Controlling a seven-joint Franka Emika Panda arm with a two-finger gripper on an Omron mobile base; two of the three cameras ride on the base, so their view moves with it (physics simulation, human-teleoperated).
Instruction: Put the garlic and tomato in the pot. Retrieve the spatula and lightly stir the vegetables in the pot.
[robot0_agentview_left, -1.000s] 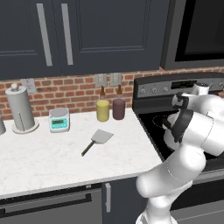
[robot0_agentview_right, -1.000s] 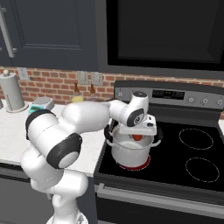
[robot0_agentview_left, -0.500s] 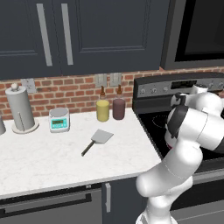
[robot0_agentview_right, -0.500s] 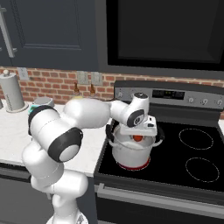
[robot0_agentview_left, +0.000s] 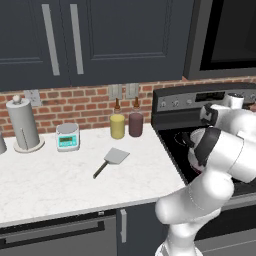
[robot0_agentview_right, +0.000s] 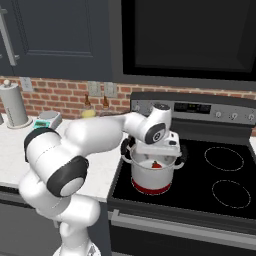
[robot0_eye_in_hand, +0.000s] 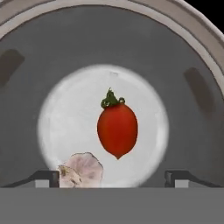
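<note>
My gripper (robot0_agentview_right: 156, 150) hangs just above the mouth of the steel pot (robot0_agentview_right: 149, 180) on the stove's front left burner. In the hand view its fingertips (robot0_eye_in_hand: 48, 177) stand wide apart and open, with nothing between them (robot0_eye_in_hand: 113, 179). Below them the red tomato (robot0_eye_in_hand: 117, 129) with its green stem is inside the pot (robot0_eye_in_hand: 192, 57), clear of both fingers, and it also shows over the rim as the tomato (robot0_agentview_right: 156, 164). The pale garlic (robot0_eye_in_hand: 81, 169) lies on the pot's floor beside it. The spatula (robot0_agentview_left: 111, 161) lies flat on the white counter, left of the stove.
A yellow bottle (robot0_agentview_left: 117, 125) and a dark bottle (robot0_agentview_left: 135, 122) stand at the brick wall near the stove. A small scale (robot0_agentview_left: 67, 136) and a paper towel roll (robot0_agentview_left: 23, 122) stand further left. Other burners (robot0_agentview_right: 223, 159) lie right of the pot.
The jaws have opened and let go of the tomato, which now sits lower inside the pot. The arm has stayed over the pot.
</note>
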